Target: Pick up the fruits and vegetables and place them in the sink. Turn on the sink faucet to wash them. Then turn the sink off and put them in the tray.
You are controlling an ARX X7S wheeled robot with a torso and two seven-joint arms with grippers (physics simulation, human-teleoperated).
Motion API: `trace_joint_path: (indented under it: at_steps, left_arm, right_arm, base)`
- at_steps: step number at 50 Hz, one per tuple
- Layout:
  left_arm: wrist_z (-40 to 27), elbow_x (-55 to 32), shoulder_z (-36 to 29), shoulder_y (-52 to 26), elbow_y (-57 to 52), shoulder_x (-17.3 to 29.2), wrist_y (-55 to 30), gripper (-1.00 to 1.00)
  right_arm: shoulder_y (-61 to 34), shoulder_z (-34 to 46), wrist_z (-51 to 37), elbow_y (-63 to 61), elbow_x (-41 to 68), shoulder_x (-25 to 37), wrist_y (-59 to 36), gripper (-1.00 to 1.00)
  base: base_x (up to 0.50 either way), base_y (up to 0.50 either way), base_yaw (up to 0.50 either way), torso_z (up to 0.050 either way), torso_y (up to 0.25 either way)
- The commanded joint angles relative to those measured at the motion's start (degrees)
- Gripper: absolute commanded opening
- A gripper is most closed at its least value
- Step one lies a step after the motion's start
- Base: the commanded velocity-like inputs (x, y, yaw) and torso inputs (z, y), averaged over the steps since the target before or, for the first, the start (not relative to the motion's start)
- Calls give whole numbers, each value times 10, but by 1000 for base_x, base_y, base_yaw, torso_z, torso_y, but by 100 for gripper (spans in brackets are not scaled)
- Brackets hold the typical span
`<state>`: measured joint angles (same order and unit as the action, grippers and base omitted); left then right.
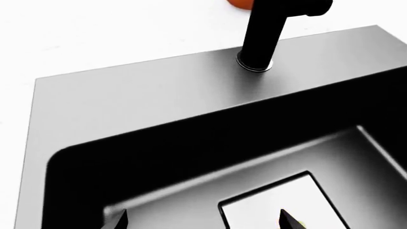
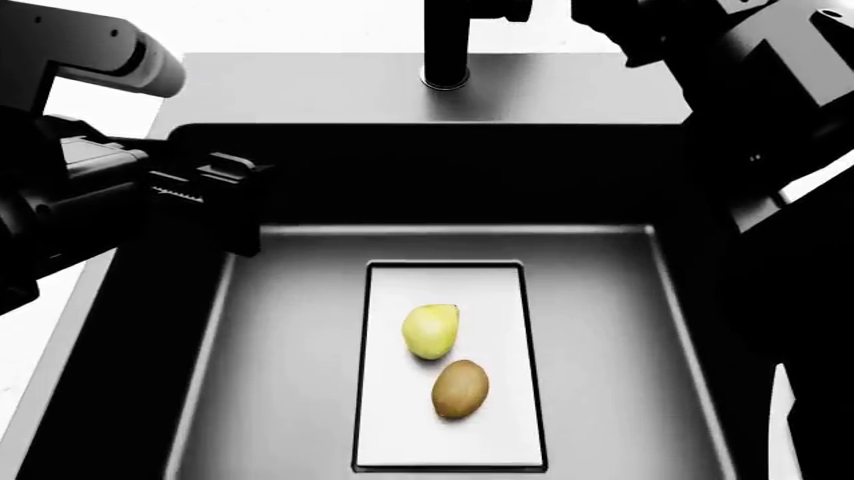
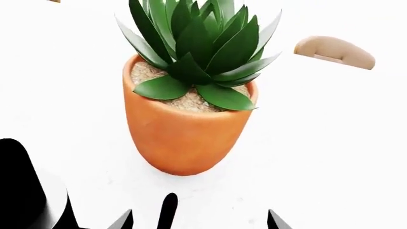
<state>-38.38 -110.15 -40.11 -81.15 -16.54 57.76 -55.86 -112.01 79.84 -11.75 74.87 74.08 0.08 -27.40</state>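
kiwi (image 2: 459, 389), pear (image 2: 430, 331) below left pincer (image 2: 230, 205)

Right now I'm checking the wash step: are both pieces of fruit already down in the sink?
Yes, the pear and the brown fruit lie on the pale plate at the sink bottom.

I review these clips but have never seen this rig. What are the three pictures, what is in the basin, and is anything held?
It is a simulated two-armed robot. The head view looks down over both arms into the large matte black sink, where a smooth yellow-green pear-shaped fruit and a dull brown oval fruit lie close together on the pale drain plate. The other two come from cameras by each gripper. The left gripper is open over the sink, facing the slim black faucet. The right gripper is open before an orange pot with a green plant. Nothing is held.
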Motion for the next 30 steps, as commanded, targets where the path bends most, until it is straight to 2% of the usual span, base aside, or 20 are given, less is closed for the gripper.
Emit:
trace_joint_path:
  at_steps: [1,7,22,30]
  left_arm:
    - [5,2,2,3,2,5,2,100]
    - [2,-1,2,3,-1,4,3,100]
    - [-1,-4,-1,2,-1,-1,2,100]
    - [-7,-7,-3,3,-5,-5,4,100]
  right_arm:
    - [-1,-29,-8,1,-29,-1,-6,100]
    - [-3,-105,-26,1,-95,7,-26,100]
    - [-1,-323,-9,1,-314,18,-68,100]
    - [-1,-403,-1,1,-392,30,-78,100]
  base:
    - [0,0,0,0,0]
    - [0,0,0,0,0]
    - [0,0,0,0,0]
    - [0,0,0,0,0]
